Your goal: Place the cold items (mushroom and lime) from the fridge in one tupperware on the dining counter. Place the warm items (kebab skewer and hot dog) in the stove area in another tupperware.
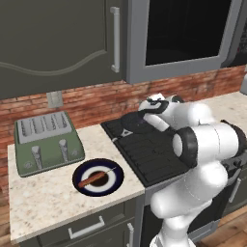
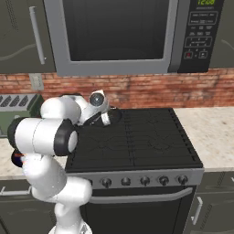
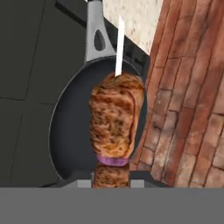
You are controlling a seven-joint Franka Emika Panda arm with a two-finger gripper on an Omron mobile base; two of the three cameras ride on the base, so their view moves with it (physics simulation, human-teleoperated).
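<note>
The kebab skewer (image 3: 114, 118), browned meat chunks on a white stick, is held in my gripper above a dark frying pan (image 3: 70, 131) on the stove. My gripper (image 3: 111, 183) is right over its near end, and slim grey fingertips (image 3: 85, 184) stand close on either side of the meat. From the base, my hand (image 1: 153, 107) hangs over the pan (image 1: 131, 123) at the stove's back left corner. The hot dog (image 1: 98, 177) rests on a dark blue plate (image 1: 79, 185) on the counter left of the stove.
The brick wall (image 3: 183, 109) runs close behind the pan. A green toaster (image 1: 46, 140) stands at the counter's back left. The black stove (image 2: 137, 137) has a microwave (image 2: 123, 32) above it. Light counter (image 2: 210, 128) lies to the stove's right.
</note>
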